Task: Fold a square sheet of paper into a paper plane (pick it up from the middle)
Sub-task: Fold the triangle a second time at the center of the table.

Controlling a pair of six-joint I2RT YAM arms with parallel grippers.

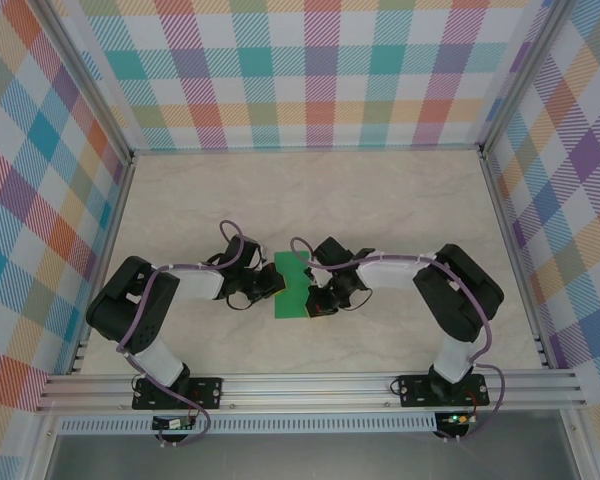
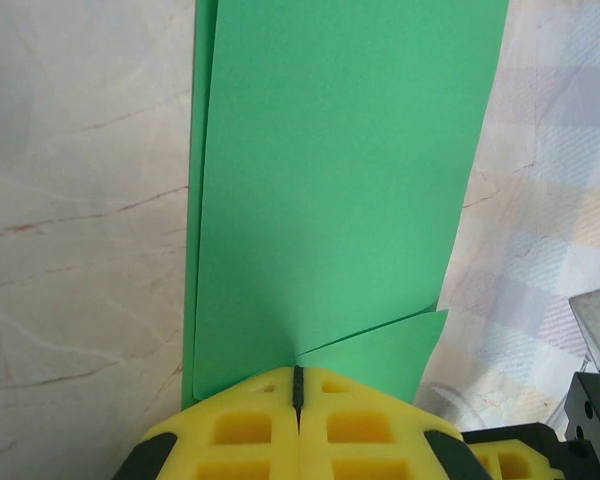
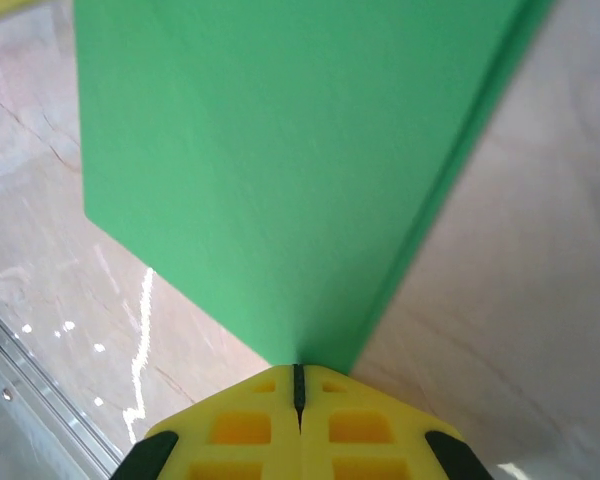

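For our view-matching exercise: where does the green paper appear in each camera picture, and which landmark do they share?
Top external: green paper centre, between left pincer and right pincer.
Left wrist: paper centre, above left pincer.
Right wrist: paper upper middle, above right pincer.
Shared landmark: marbled tabletop.

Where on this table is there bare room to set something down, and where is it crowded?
Free: the broad far stretch of table, up to the back wall. Crowded: the near middle, where the left gripper and right gripper both pinch the green sheet of paper.
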